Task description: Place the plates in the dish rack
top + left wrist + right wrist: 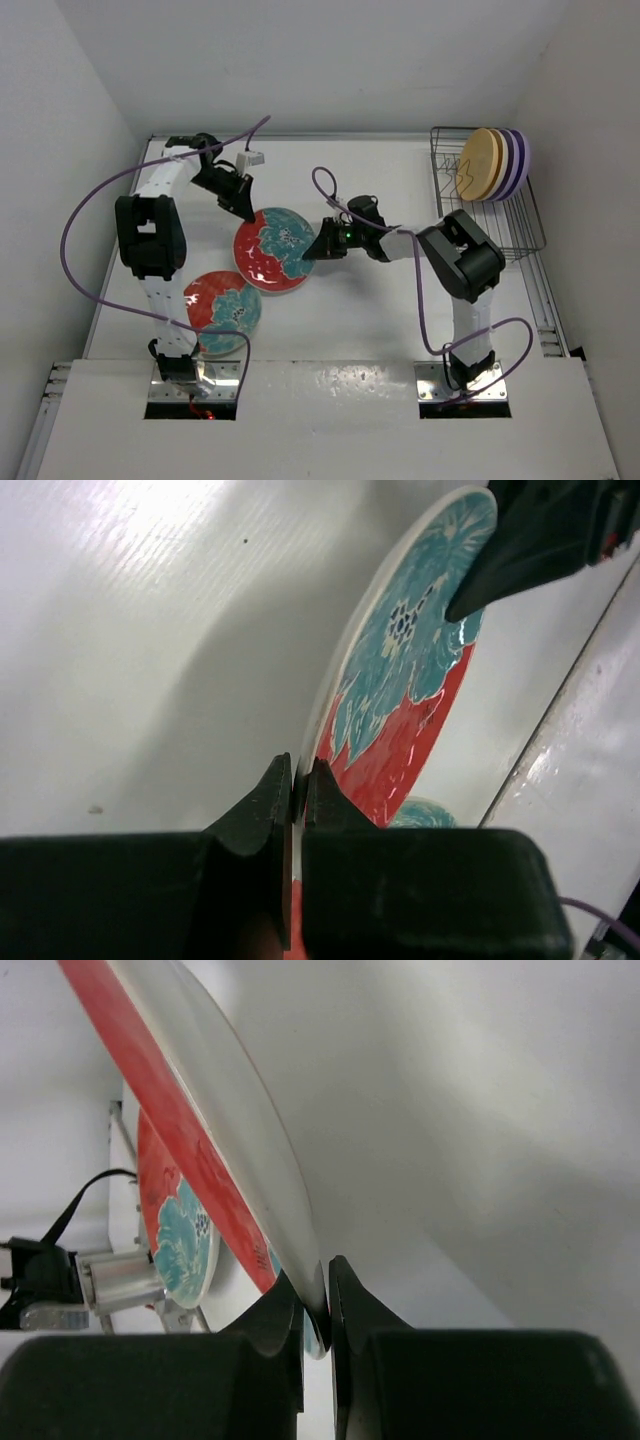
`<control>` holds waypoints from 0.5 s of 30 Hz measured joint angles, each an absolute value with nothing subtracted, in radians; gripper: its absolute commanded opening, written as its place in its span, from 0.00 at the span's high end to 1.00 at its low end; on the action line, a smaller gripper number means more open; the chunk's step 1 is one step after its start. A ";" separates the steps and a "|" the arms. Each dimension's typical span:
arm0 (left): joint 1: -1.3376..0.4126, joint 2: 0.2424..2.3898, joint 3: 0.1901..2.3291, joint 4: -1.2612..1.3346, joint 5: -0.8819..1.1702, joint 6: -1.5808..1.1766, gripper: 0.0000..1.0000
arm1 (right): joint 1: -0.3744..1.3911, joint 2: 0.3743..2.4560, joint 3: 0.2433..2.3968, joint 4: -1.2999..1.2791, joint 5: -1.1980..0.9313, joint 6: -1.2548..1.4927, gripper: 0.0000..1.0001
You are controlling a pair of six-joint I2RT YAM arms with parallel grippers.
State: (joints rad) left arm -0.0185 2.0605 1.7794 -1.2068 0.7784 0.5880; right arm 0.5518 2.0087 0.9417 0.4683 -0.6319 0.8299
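A red plate with a teal floral pattern [275, 250] is lifted off the table and tilted, held by both grippers. My left gripper [243, 205] is shut on its back-left rim, and my right gripper [318, 245] is shut on its right rim. The left wrist view shows the jaws [297, 792] pinching the rim of the plate [410, 670]. The right wrist view shows the jaws [318, 1305] clamped on the plate's white underside [220, 1100]. A second red floral plate [222, 313] lies flat at the front left. The dish rack [522, 228] at the back right holds an orange-yellow plate [478, 165], a cream one and two lilac plates [517, 160] upright.
Purple cables [100, 190] loop over both arms. White walls close in the table on the left, back and right. The second plate also shows in the left wrist view [430, 813] and in the right wrist view [185, 1245].
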 measured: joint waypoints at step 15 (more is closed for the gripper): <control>-0.040 2.032 1.845 -1.140 0.554 0.340 0.18 | 0.481 1.550 0.942 -0.024 -0.224 0.664 1.00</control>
State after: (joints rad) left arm -0.0399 2.0319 1.8450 -1.1404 0.5545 0.3405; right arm 0.4808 1.5497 0.9417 -0.0238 -0.2241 0.6643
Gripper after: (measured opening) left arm 0.810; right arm 0.067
